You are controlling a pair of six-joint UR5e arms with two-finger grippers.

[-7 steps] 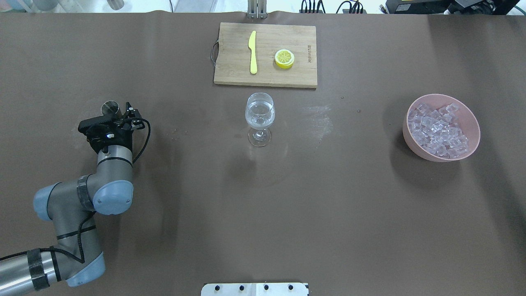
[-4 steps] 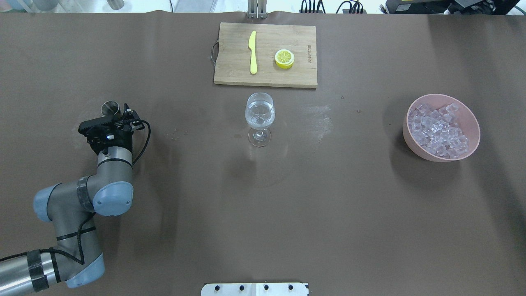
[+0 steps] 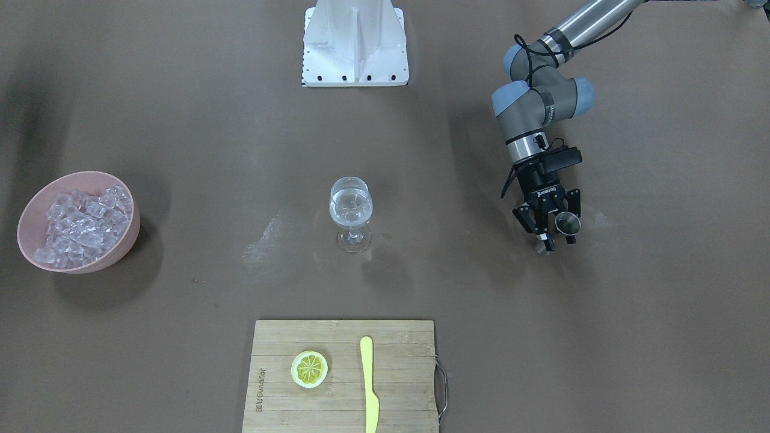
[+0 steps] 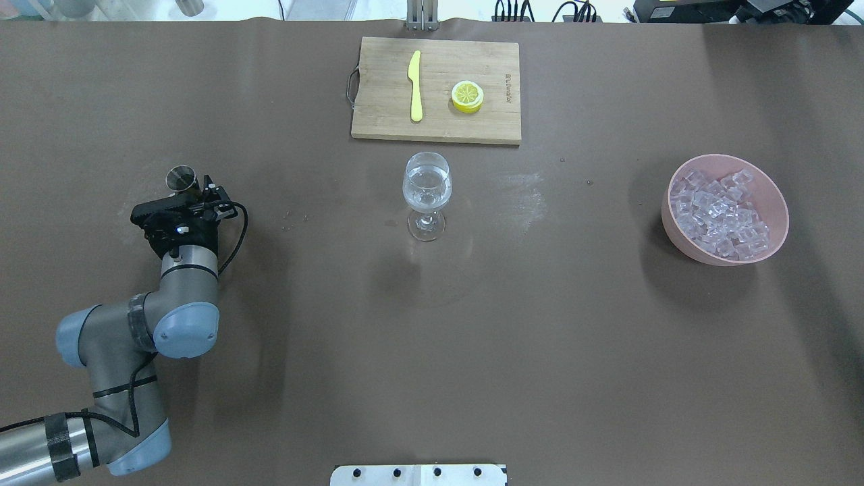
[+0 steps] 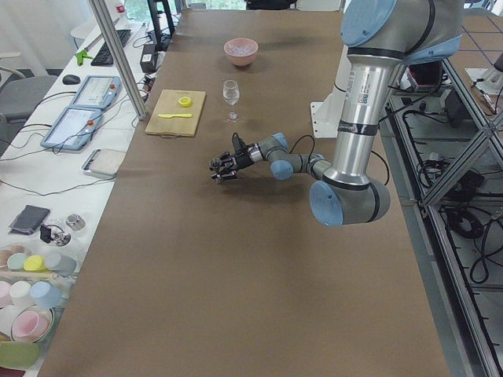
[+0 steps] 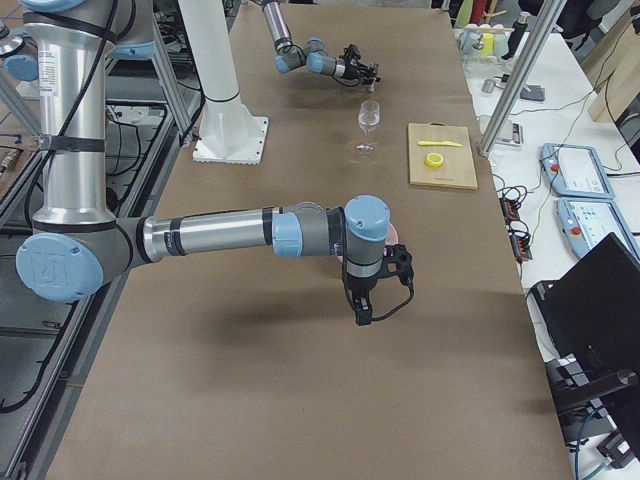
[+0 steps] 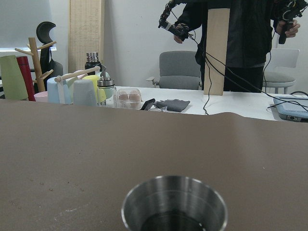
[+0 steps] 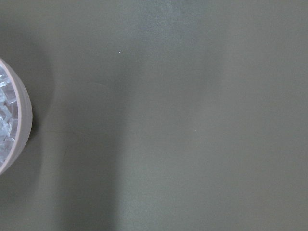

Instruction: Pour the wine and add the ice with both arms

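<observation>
- Two arms work at the brown bench. The left arm reaches out low, and the right arm stretches over the bench's other end.
- The left end effector has its fingers partly closed.
- A small steel cup stands upright at its fingertips; I cannot tell whether they touch it.
- In the left wrist view, the cup's open mouth fills the lower middle.
- The right end effector points down over the bench, just beside the pink bowl. Only the side view shows it; its fingers are apart.
- The ice lies heaped in the bowl, at the bench's end on the robot's right.
- A stemmed glass stands upright mid-bench with clear liquid in it, well apart from both bowl and cup.
- Beyond the glass, away from the robot, a wooden board carries a yellow knife and a lemon slice, lying apart.
</observation>
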